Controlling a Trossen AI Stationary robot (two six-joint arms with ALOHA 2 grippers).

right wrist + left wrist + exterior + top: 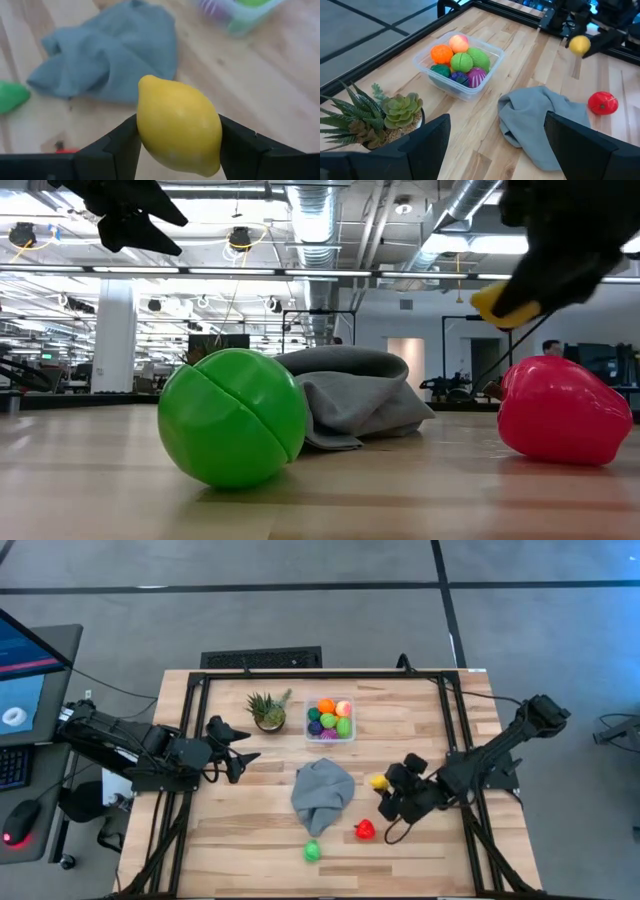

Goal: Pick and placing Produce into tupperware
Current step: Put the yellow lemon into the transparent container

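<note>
While my right gripper [384,783] holds the lemon [179,131] clamped, the tupperware [331,734] lies beyond the cloth [323,792]; left gripper [243,747] waits open.

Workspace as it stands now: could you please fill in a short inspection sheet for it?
Surface: wooden table, dry.
Job's things: tupperware holds several produce pieces; yellow lemon in the right gripper; red piece and green ball on the table.
Clutter: grey cloth, potted plant.
Grippers: left gripper open, empty, near the plant; right shut on the lemon, lifted.
Cables: one loops under the right arm.
Surroundings: monitor, mouse at left.
</note>
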